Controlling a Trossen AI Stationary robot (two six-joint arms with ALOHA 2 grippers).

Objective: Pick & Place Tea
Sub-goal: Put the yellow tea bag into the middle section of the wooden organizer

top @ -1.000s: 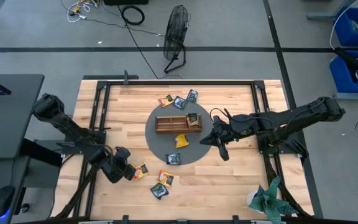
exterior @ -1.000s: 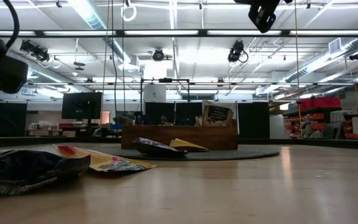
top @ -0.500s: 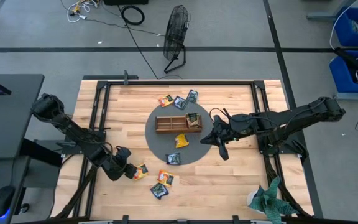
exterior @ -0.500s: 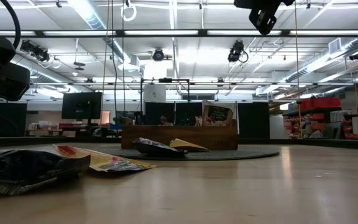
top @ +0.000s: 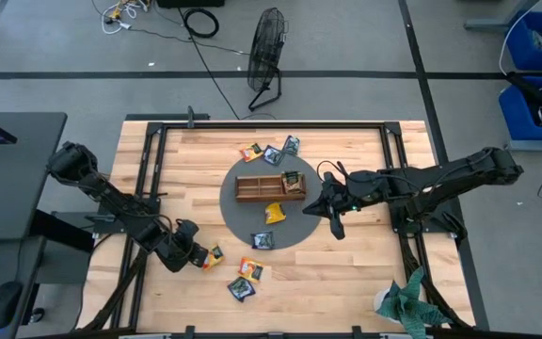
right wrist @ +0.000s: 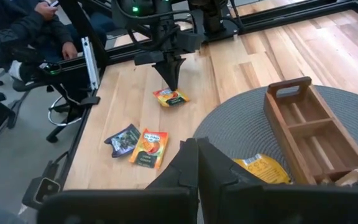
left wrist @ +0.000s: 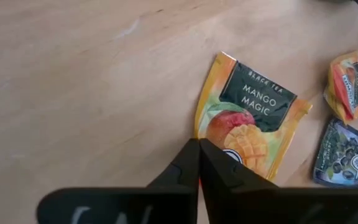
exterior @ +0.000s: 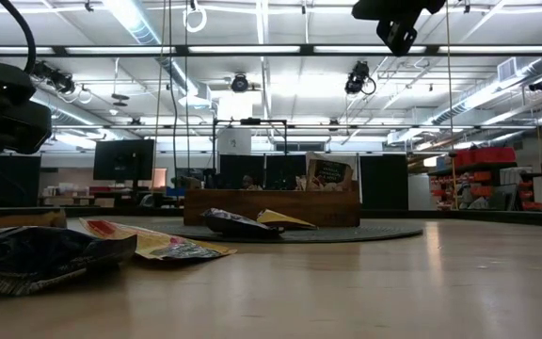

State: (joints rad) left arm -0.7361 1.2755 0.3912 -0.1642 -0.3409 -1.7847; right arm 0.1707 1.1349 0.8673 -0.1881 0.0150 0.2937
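In the high view's lower left, the left gripper (top: 199, 256) is pinched closed at the near edge of the mango sachet (left wrist: 248, 129), well apart from the tray (top: 269, 187) toward centre frame; the right gripper (top: 329, 223), clenched empty, hovers nearer the tray

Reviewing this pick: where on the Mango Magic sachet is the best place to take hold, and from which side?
Grip a thin sealed edge, coming from above. The Mango Magic sachet lies flat on the wooden table, so only a rim offers a pinch. The edge facing bare wood looks best, since two other sachets crowd the opposite side. The left hand appears shut on that edge.
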